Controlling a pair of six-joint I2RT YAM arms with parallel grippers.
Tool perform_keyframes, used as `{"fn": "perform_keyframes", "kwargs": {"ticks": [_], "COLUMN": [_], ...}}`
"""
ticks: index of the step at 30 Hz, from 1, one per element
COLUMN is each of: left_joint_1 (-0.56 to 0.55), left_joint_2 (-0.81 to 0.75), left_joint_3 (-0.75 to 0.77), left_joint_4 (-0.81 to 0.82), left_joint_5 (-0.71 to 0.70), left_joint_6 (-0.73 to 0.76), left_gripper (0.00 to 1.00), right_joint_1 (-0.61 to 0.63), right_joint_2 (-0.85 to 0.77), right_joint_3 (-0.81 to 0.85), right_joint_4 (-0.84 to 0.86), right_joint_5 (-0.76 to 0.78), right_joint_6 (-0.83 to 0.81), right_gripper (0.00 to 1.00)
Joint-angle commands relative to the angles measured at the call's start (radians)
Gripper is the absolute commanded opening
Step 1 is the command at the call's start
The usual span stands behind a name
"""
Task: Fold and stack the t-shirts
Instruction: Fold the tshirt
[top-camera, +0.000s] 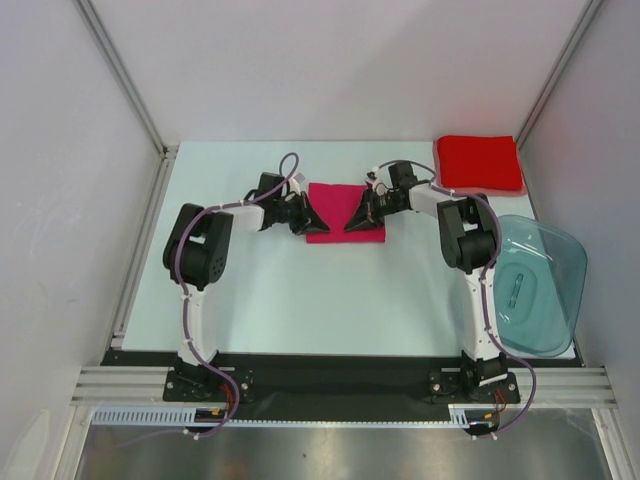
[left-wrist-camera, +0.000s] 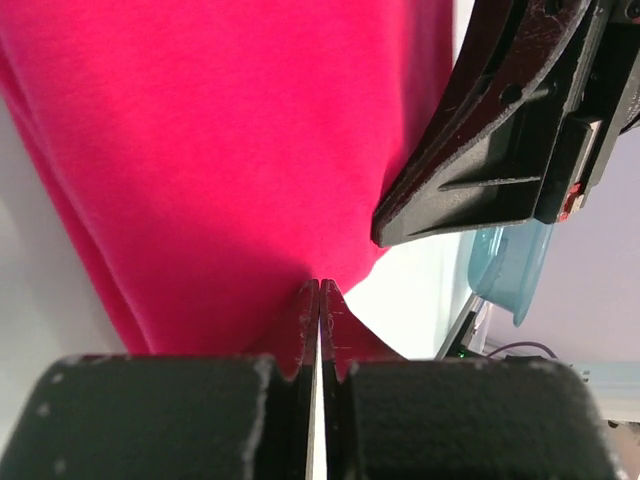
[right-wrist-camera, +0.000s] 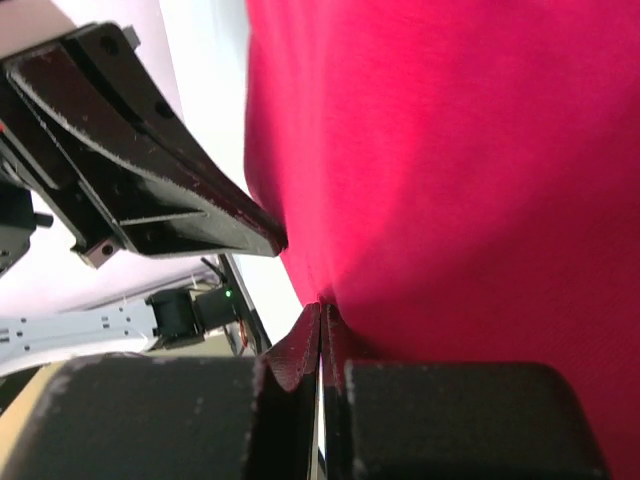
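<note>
Top external view showed the left gripper (top-camera: 312, 226) and right gripper (top-camera: 350, 226) clamped on the magenta-pink t-shirt (top-camera: 336, 203) at mid-table, apparently to carry a fold over. The red t-shirt (top-camera: 479, 163) lay folded at the far right corner, likely the stack's base.

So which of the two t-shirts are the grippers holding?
The magenta-pink t-shirt mid-table: the left gripper and right gripper are both shut on it. The red t-shirt lies folded at the far right, untouched.
</note>
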Motion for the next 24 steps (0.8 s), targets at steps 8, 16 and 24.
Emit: {"fn": "perform_keyframes", "kwargs": {"ticks": [8, 16, 24], "left_joint_1": [0.047, 0.069, 0.067], "left_joint_2": [0.071, 0.090, -0.020], "left_joint_3": [-0.031, -0.016, -0.025], "left_joint_4": [0.011, -0.069, -0.127], "left_joint_5": [0.024, 0.005, -0.051], "left_joint_6": [0.052, 0.115, 0.181], "left_gripper": [0.00, 0.00, 0.01], "right_joint_1": [-0.077, -0.189, -0.226], "right_joint_2": [0.003, -0.011, -0.137], "right_joint_3": [-0.086, -0.126, -0.192], "right_joint_4": [-0.008, -0.106, -0.190], "right_joint_5": [-0.075, -0.020, 0.082], "right_joint_6": [-0.113, -0.229, -0.260], "right_gripper": [0.00, 0.00, 0.00]}}
